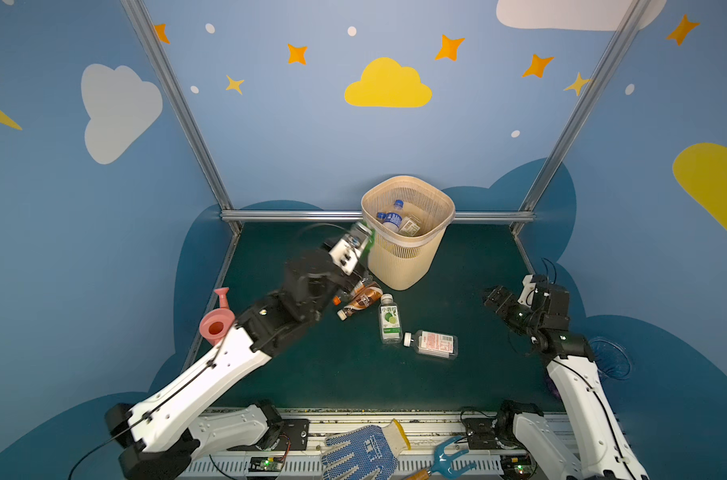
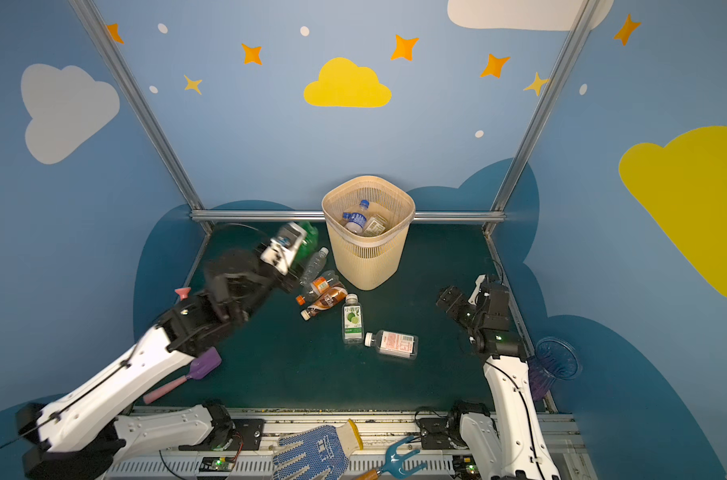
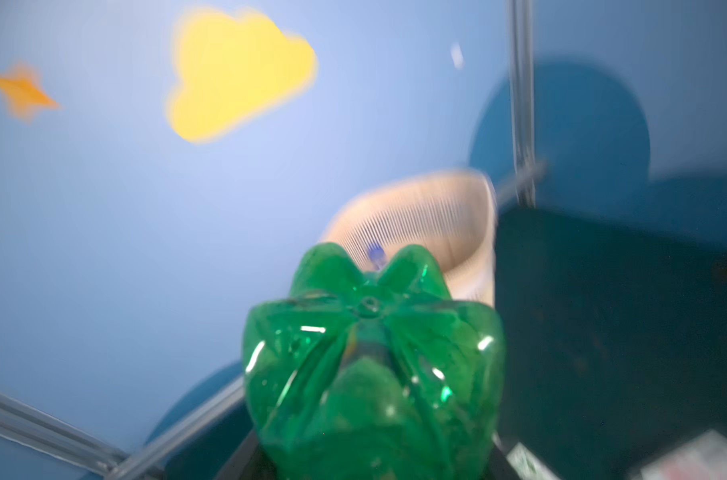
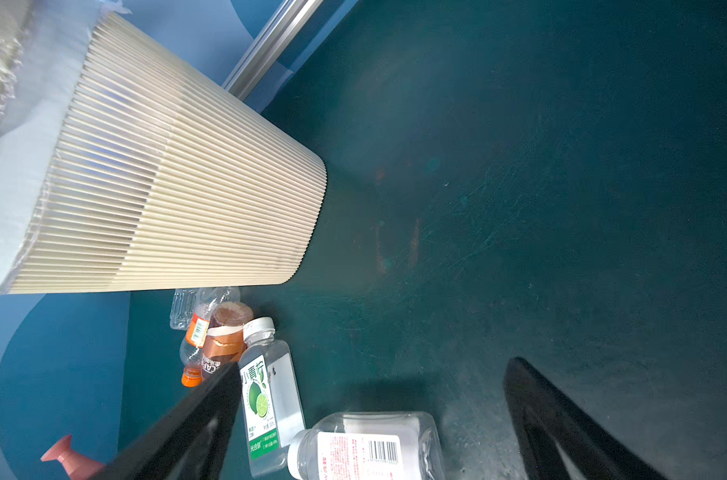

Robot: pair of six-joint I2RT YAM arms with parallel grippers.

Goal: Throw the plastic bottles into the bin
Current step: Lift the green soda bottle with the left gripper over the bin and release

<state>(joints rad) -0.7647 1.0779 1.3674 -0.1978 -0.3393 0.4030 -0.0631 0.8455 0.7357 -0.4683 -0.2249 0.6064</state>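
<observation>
Just left of the bin [image 1: 403,266], close to its rim, the left tool [image 1: 355,245] is clamped on the green bottle [image 1: 368,237], lifted clear of the tabletop [image 1: 457,395]; both top views show this pair blurred. The left wrist view adds what they lack: the bottle's lobed base fills the lower middle, aimed toward the bin's open mouth, with only dark slivers of the tool at its sides.

Inside the bin lie blue-capped bottles [image 1: 393,218]. Near the bin's foot the brown-wrapped bottle [image 1: 361,301] lies against an orange-capped bottle [image 2: 318,286]. The lime-label bottle [image 1: 390,320] is next, and the red-label bottle [image 1: 434,344] has its white cap just beside that one's base.

A top view shows a clear bottle [image 2: 315,264] between the left arm and the bin, and a purple scoop [image 2: 205,363] by the arm's white link. Where the arm covers them, most of the pink watering can [image 1: 216,326] appears instead.

The right tool [image 1: 492,296] hangs well right of the bottles, jaws wide apart. Its wrist view looks past both fingers at the bin's slatted wall and the lying bottles. A dotted glove [image 1: 361,451] rests on the front rail.
</observation>
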